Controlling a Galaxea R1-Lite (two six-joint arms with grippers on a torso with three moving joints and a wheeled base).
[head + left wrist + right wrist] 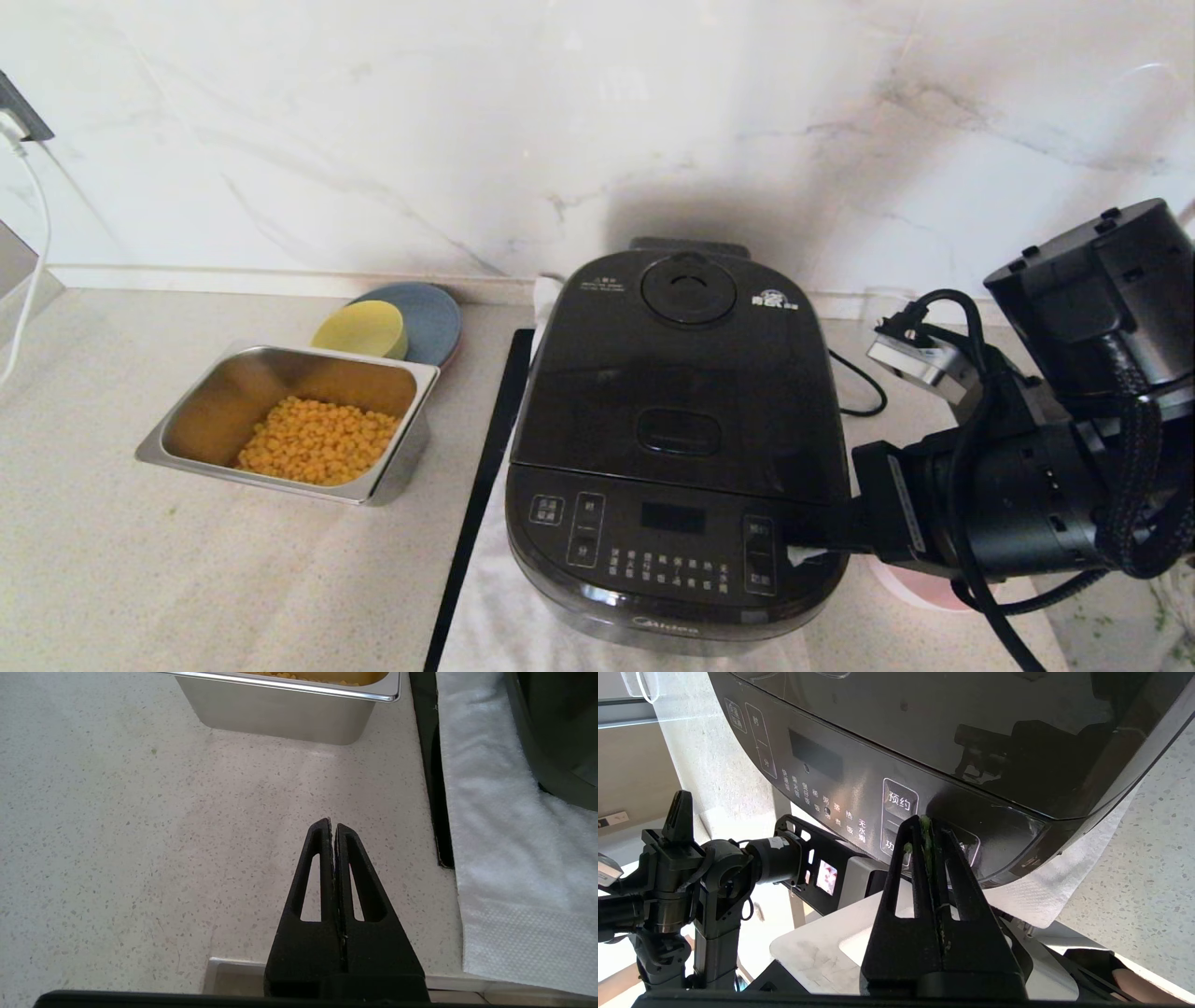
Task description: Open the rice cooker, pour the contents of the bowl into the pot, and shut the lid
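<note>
From the head view I see the cooker [677, 439] on its white towel [504, 597] with the lid [677, 373] down, and my right hand [810, 546] pointing steeply down at the front panel's right corner; I judge a slip here could press a button or shove the cooker. The pink bowl [920, 590] peeks out under that forearm, so a careless swing could knock it. In the left wrist view my left hand [333, 827] sits parked over bare worktop [140, 835], fingers together, near the tray [289, 704]. In the right wrist view the right hand's fingers [909, 833] are pressed together, empty, green bits stuck between them, tips just beside the panel buttons.
</note>
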